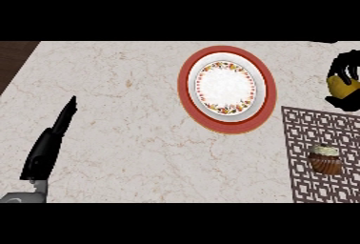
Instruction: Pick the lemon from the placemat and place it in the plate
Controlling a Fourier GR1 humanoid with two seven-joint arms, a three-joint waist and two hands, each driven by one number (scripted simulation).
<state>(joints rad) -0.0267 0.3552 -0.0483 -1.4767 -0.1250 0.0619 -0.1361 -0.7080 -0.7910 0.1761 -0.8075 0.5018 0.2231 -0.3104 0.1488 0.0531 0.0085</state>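
- The right hand (346,81) is hanging at the view's right edge, above the far end of the placemat (302,143), with its black fingers (341,66) curling round the lemon (340,86); only a yellow patch of the fruit is showing between them.
- The lemon is therefore sitting in the hand, off the placemat and well to the right of the plate (226,121).
- Judging by its look, the lemon is going to handle as a small, stiff, light thing with a smooth rind that could be rolling or slipping; wrapping round its middle, as the hand is doing, seems the safest hold.
- The plate, red-rimmed with a floral white centre, is holding nothing and is lying on the desk (126,105) just left of the placemat.
- A cupcake (325,159) is standing on the placemat nearer the view's bottom, apart from the hand.
- The left hand (53,138) is resting at the view's lower left, fingers straight and pressed together, pointing away.
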